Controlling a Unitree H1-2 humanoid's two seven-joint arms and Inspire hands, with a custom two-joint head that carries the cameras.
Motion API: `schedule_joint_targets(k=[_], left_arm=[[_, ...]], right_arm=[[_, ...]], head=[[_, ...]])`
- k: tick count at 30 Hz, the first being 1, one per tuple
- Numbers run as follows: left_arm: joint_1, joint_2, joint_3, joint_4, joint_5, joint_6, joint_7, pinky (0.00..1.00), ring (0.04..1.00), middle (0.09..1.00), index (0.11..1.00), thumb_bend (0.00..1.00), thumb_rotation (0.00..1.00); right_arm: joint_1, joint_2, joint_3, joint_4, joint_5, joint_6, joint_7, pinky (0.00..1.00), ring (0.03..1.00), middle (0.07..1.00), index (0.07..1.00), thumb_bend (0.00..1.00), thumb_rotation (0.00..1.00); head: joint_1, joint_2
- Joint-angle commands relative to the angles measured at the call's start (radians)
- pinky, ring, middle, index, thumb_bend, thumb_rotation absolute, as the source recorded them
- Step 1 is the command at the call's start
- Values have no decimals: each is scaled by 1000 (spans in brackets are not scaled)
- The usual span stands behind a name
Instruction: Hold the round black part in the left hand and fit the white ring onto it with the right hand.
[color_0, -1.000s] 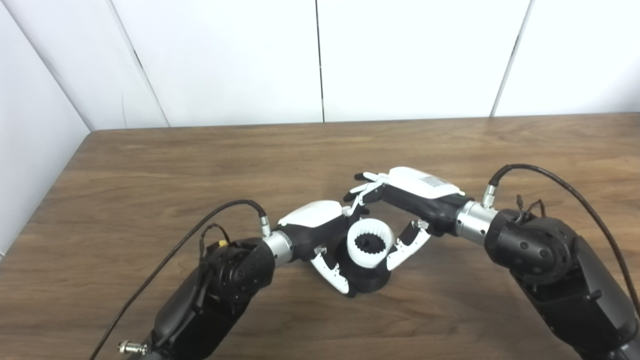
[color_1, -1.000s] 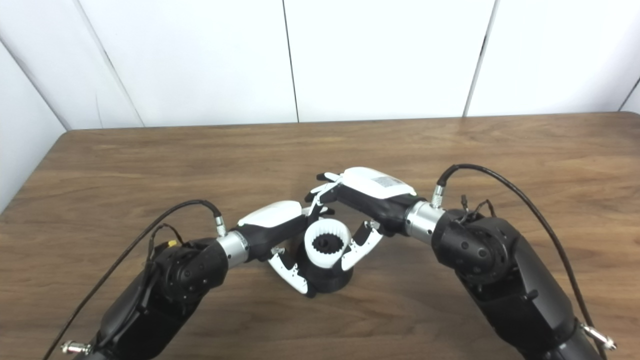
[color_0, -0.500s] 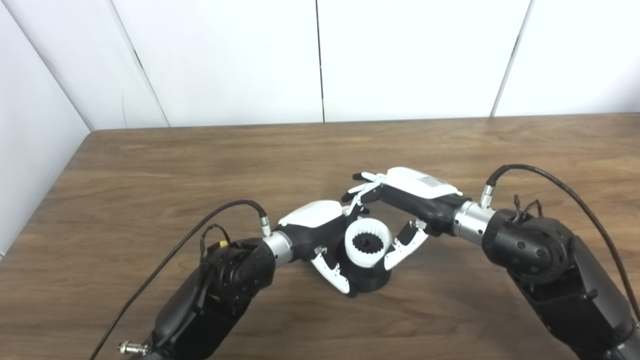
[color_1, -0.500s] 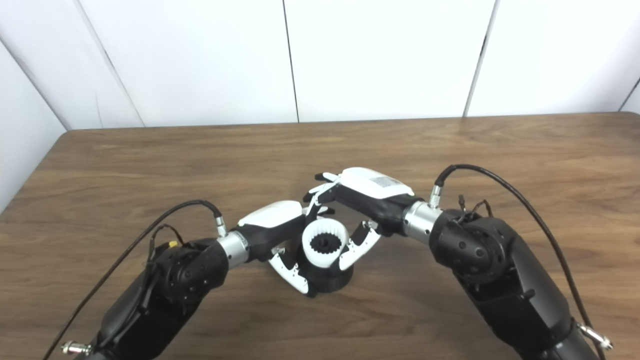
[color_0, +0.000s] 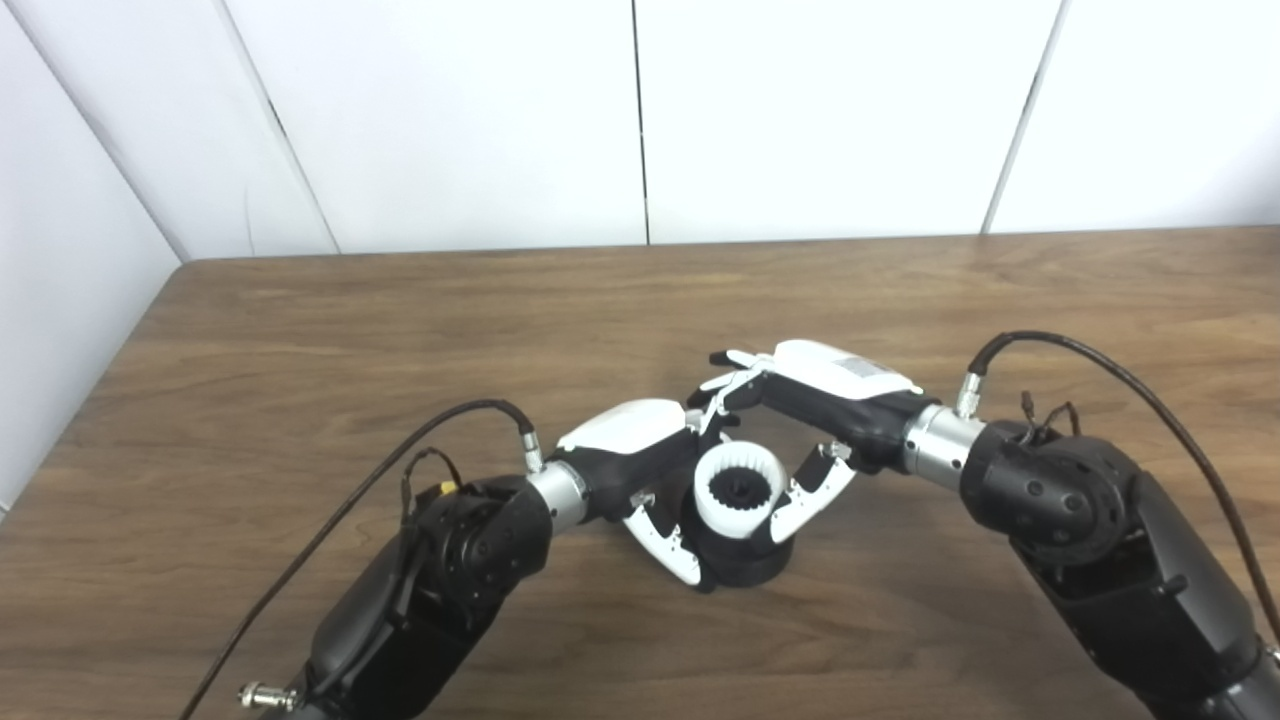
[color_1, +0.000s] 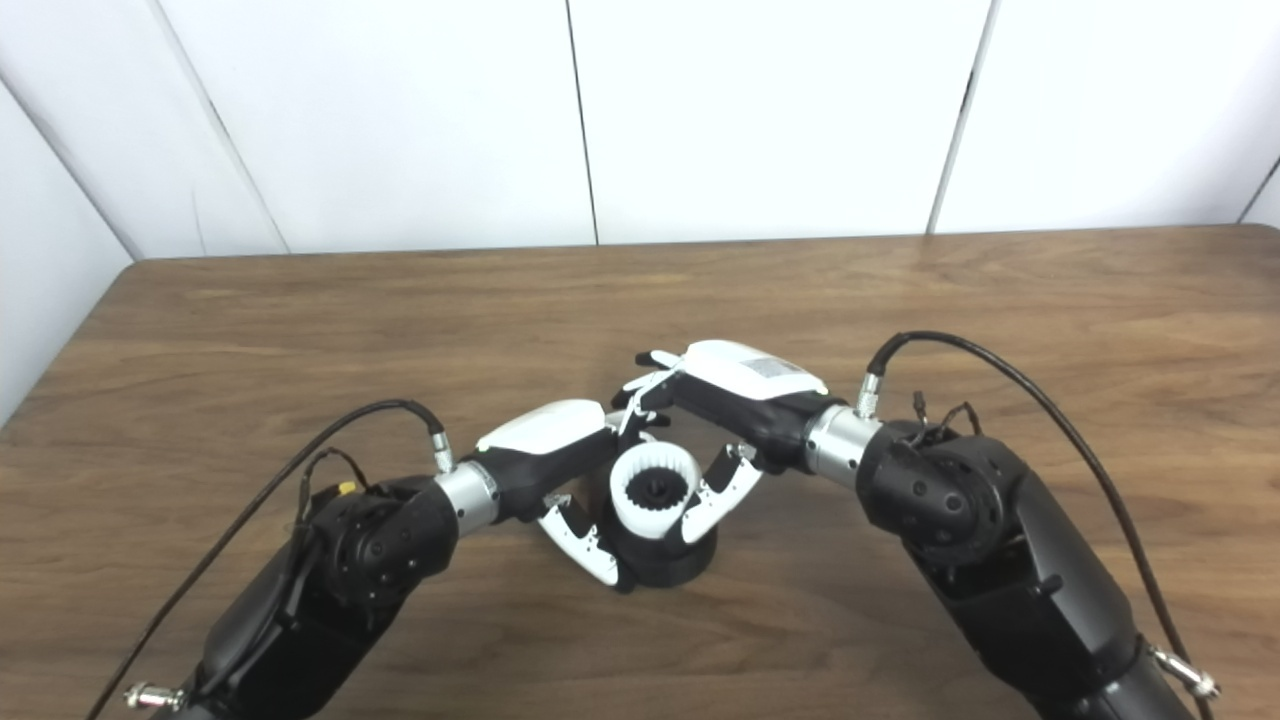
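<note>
Left eye view, and straight away there's plenty we can't see: the round black part (color_0: 745, 565) shows only its lower rim and a dark toothed hub down the middle, the rest covered by the white ring (color_0: 738, 492) sitting on top of it. Whether that ring is pressed fully home or just resting there, I can't tell from up here. The far side of the ring is masked too, with both sets of fingers crowding in behind it. The arms are cut off at the bottom edge.

Now the hands. The left hand (color_0: 640, 450) sits just left of the ring, its fingers (color_0: 668, 545) curled down and around the black part's left side, wrapped on it and touching. That's a grip. The right hand (color_0: 815, 395) comes in from the ring's right and arches over its far edge; its thumb (color_0: 808, 500) lies against the ring's right wall, and the other fingertips, behind the ring, are too bunched to separate. It looks closed on the ring, thumb one side, fingers the other.

Ring and black part stand on the wooden table (color_0: 300, 340), near its middle, with black cables (color_0: 1120, 365) looping off each wrist, well clear of the ring.
</note>
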Motion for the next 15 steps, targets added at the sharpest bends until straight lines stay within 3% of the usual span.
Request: schedule_joint_targets(k=[1,15], left_arm=[[-6,2,-4,-9,-16,-1,-16,962,1000,1000,747,912,190],[-7,6,1,-25,-10,25,-31,998,1000,1000,728,910,180]], right_arm=[[-28,-3,-8,-15,3,-19,-8,1000,994,856,494,521,163],[0,-13,-9,1,4,-50,-20,1000,991,852,494,521,163]], head=[[0,2],[1,7]])
